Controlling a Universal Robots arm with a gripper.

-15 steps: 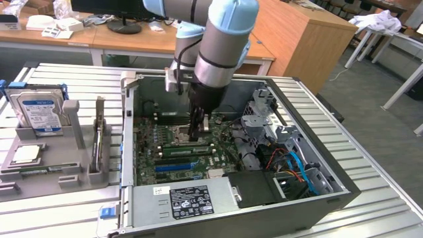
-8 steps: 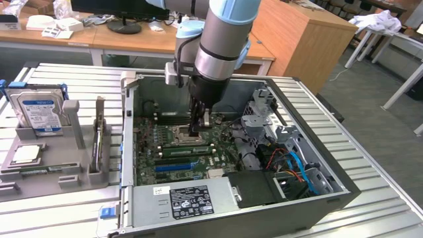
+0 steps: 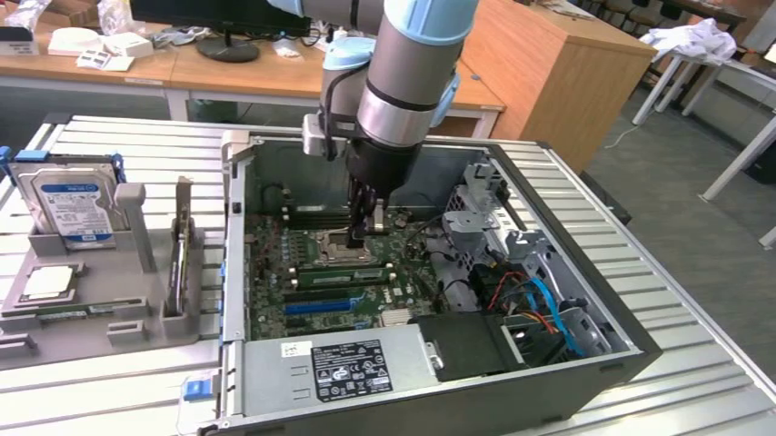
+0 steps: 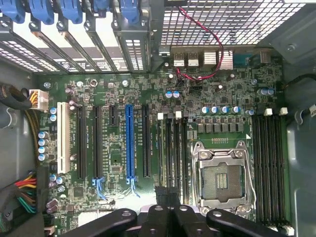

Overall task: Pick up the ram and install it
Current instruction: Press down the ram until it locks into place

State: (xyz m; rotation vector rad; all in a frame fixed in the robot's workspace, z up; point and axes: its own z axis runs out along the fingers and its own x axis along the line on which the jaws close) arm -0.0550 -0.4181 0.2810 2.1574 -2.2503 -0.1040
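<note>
**1. Arm and claw.** The grey-and-light-blue jointed robot arm (image 3: 401, 82) reaches straight down into the open black steel computer case (image 3: 570, 381). The case lies on its side on the slatted metal table (image 3: 134, 145). The black two-finger gripper (image 3: 362, 238) hangs low over the middle of the green motherboard (image 3: 419, 250), with its fingers pressed together. In the wrist view the gripper (image 4: 167, 210) sits directly over one end of the black memory slots (image 4: 174, 153). These slots run beside the square silver processor socket (image 4: 219, 180), whose contact field is exposed.

**2. Ram.** Directions follow the exterior view's clock face. The ram (image 3: 343, 269), a long, narrow green circuit-board stick, stands on edge in a slot at 6 o'clock of the gripper, just beside it. It lies between the processor socket (image 3: 325, 243) and the long blue plastic expansion slot (image 3: 322, 306). Whether the fingertips touch the ram cannot be told.

**3. Surroundings.** The grey moulded parts tray (image 3: 145, 331) lies at 9 o'clock of the case.
- The boxy silver hard drive with a blue-and-white label (image 3: 75, 204) stands upright at the tray's 11 o'clock.
- The square silver processor chip (image 3: 49, 283) lies flat at the tray's 8 o'clock.

The grey power supply box with a black label (image 3: 340, 368) fills the case at 6 o'clock.
</note>
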